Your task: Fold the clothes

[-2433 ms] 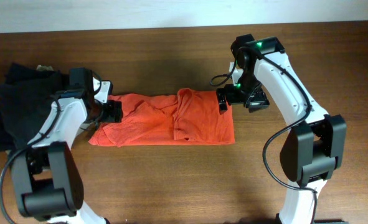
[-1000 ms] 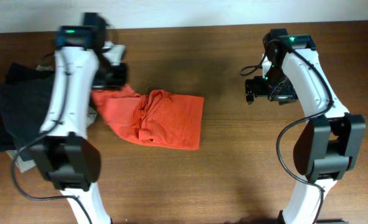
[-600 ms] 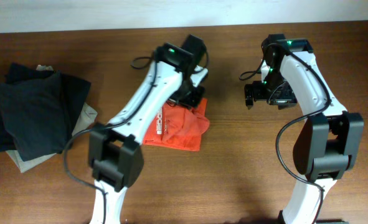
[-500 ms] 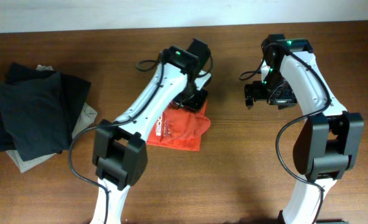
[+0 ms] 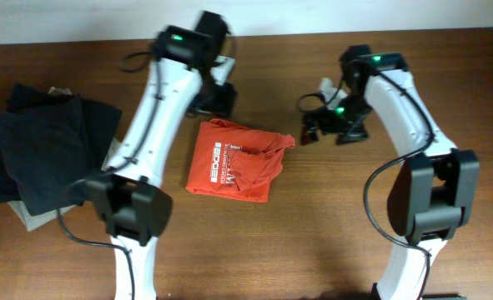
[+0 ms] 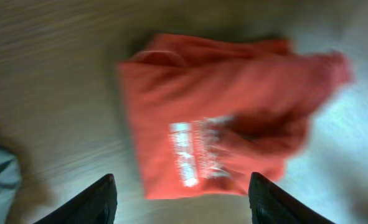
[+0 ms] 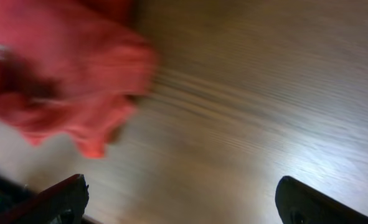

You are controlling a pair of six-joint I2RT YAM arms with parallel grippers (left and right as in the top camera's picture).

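The red-orange T-shirt lies folded into a small rumpled rectangle on the table, its white logo facing up. It also shows blurred in the left wrist view and at the left of the right wrist view. My left gripper is open and empty, high above the shirt's far edge; its fingers are spread wide. My right gripper is open and empty, hovering right of the shirt; its fingers are spread over bare wood.
A pile of dark folded garments on a beige one sits at the table's left. The wooden table runs from the shirt to the front edge.
My left gripper carried the shirt's left part over to the right, let it go, and pulled back toward the far side. My right gripper moved left toward the shirt.
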